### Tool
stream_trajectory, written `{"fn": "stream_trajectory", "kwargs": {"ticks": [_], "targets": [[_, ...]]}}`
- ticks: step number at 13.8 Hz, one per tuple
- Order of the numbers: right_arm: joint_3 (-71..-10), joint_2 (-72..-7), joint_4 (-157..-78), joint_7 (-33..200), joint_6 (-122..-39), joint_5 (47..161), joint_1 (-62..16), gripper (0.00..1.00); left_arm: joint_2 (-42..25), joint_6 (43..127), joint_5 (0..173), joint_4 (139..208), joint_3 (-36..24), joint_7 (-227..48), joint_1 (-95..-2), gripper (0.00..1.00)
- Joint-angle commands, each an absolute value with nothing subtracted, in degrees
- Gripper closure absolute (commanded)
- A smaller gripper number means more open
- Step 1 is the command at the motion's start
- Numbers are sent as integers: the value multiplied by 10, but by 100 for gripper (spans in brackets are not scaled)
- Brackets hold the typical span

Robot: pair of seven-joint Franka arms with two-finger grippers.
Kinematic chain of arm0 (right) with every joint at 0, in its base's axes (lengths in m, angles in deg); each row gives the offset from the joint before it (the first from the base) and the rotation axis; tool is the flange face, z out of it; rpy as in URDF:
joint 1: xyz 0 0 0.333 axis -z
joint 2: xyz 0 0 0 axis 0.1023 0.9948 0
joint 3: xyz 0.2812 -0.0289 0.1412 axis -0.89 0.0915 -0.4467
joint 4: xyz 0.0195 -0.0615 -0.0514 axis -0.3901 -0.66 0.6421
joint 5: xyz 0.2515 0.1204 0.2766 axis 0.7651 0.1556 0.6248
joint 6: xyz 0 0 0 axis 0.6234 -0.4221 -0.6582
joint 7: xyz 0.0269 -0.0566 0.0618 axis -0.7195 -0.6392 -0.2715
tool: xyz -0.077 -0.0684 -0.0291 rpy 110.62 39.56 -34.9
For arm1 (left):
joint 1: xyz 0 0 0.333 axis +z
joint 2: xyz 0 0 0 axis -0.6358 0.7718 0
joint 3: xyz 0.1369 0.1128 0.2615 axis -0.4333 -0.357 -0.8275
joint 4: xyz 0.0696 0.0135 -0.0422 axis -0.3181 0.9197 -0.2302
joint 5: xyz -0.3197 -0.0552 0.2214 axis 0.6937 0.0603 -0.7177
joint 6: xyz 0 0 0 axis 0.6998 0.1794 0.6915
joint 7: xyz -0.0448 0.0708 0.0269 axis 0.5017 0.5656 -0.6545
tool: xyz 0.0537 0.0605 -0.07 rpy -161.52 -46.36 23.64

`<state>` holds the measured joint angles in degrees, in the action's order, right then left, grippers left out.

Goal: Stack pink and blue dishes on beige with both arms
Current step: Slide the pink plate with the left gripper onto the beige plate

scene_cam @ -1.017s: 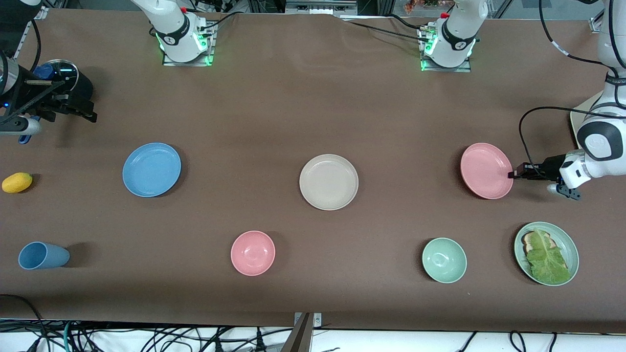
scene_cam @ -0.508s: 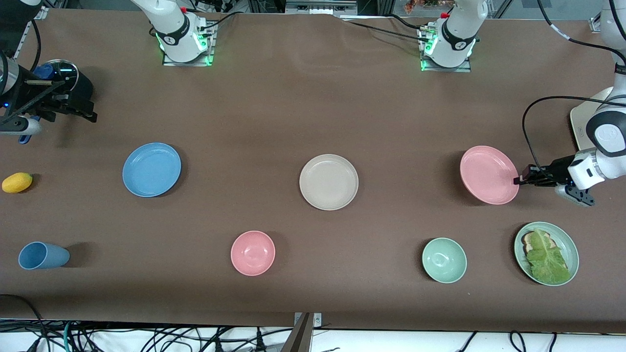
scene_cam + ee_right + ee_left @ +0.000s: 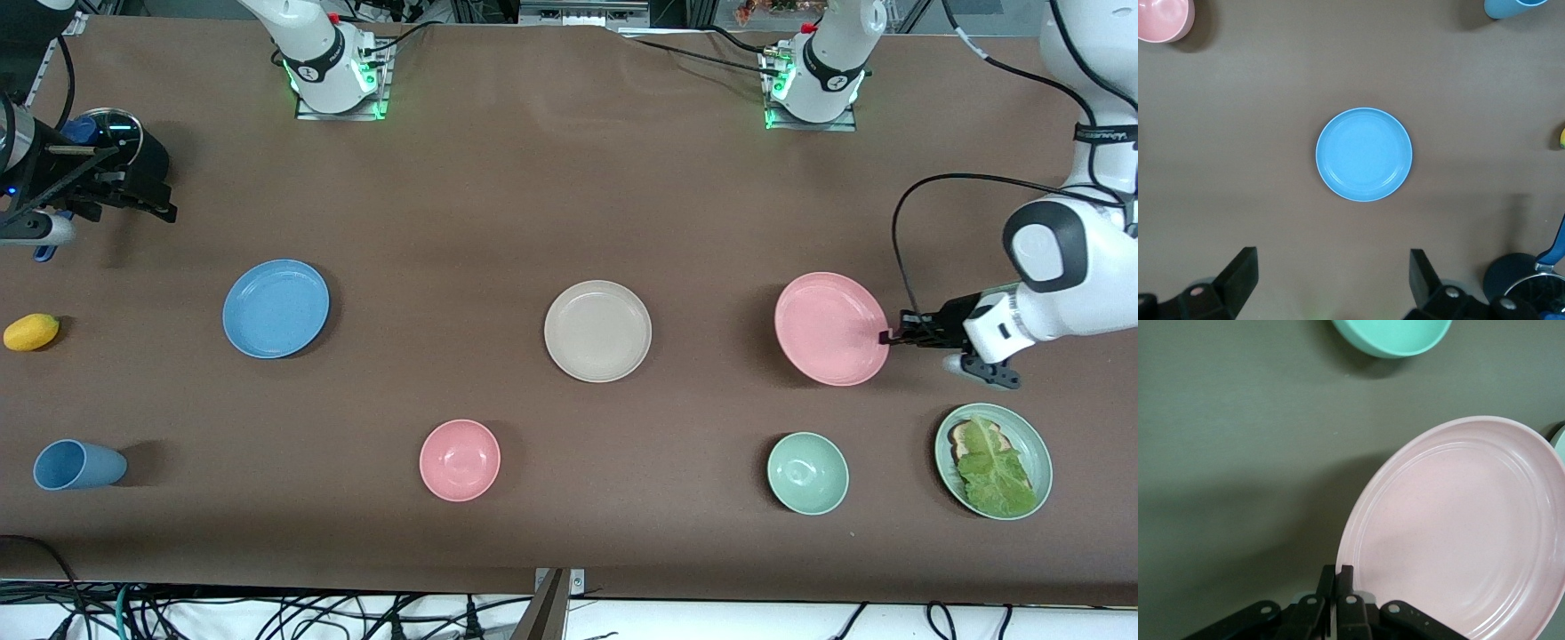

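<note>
The pink plate (image 3: 827, 327) hangs tilted over the table between the beige plate and the left arm's end. My left gripper (image 3: 889, 338) is shut on its rim. In the left wrist view the fingers (image 3: 1345, 577) pinch the edge of the pink plate (image 3: 1458, 533). The beige plate (image 3: 597, 331) lies bare at the table's middle. The blue plate (image 3: 276, 308) lies flat toward the right arm's end. My right gripper (image 3: 142, 197) waits open, high above the table, and in its wrist view the blue plate (image 3: 1364, 154) lies below the right gripper (image 3: 1331, 257).
A pink bowl (image 3: 460, 460), a green bowl (image 3: 807, 473) and a green plate (image 3: 1042, 449) with bread and lettuce lie nearer the front camera. A blue cup (image 3: 76, 464) lies on its side. A yellow fruit (image 3: 31, 332) and a dark pot (image 3: 120, 142) sit at the right arm's end.
The left gripper has lifted the pink plate off the table and carried it toward the beige plate. The right arm has not moved.
</note>
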<state>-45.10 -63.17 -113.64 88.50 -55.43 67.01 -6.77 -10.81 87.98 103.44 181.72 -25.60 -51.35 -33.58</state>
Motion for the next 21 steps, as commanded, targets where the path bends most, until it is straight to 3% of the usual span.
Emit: {"fn": "stream_trajectory", "kwargs": {"ticks": [1, 21], "targets": [[-455, -639, -1142, 886, -552, 668, -63, 0, -122, 895, 1023, 1827, -261, -575, -390, 100], [-458, -639, -1141, 887, -548, 669, -65, 0, -32, 1031, 967, 1768, -253, -942, -653, 100]]}}
